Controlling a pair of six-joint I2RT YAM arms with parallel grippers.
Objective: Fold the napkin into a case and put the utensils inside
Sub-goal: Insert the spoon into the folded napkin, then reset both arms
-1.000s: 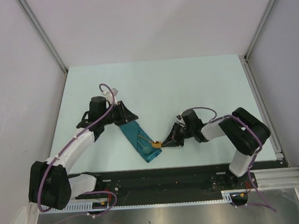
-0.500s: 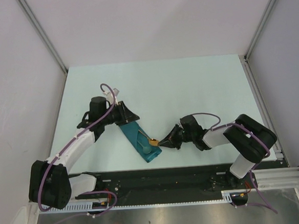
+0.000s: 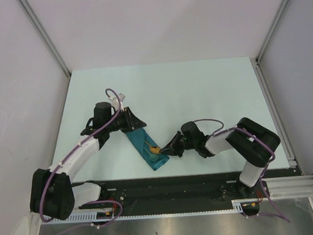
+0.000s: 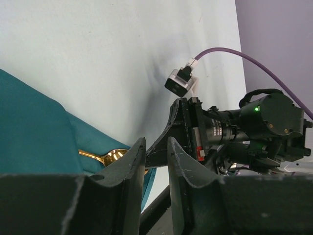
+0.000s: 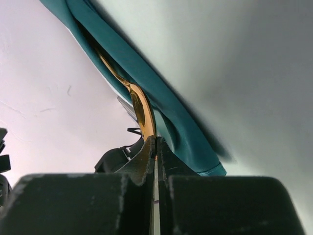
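Observation:
The napkin lies folded as a narrow teal case [image 3: 142, 142], running diagonally on the table. My right gripper [image 3: 164, 151] is shut on the bowl of the gold spoon [image 3: 155, 149] at the case's near end. The spoon's handle reaches into the case's folds, as the right wrist view shows [image 5: 139, 107], with the case [image 5: 166, 117] beside it. The teal spoon's round bowl [image 3: 155, 157] shows at the case's near end. My left gripper [image 3: 133, 124] sits at the case's far end, its jaws a narrow gap apart with nothing seen between them [image 4: 156, 156]. The left wrist view shows the cloth [image 4: 34, 132] and the gold bowl [image 4: 110, 156].
The pale table [image 3: 198, 93] lies between white side walls. A black rail [image 3: 166, 184] runs along the near edge, close to the case's near end. The right arm's wrist camera and purple cable [image 4: 230, 51] show in the left wrist view.
My right gripper has moved left toward the case with the gold spoon, and the spoon has slid further into the cloth. The left arm has not moved.

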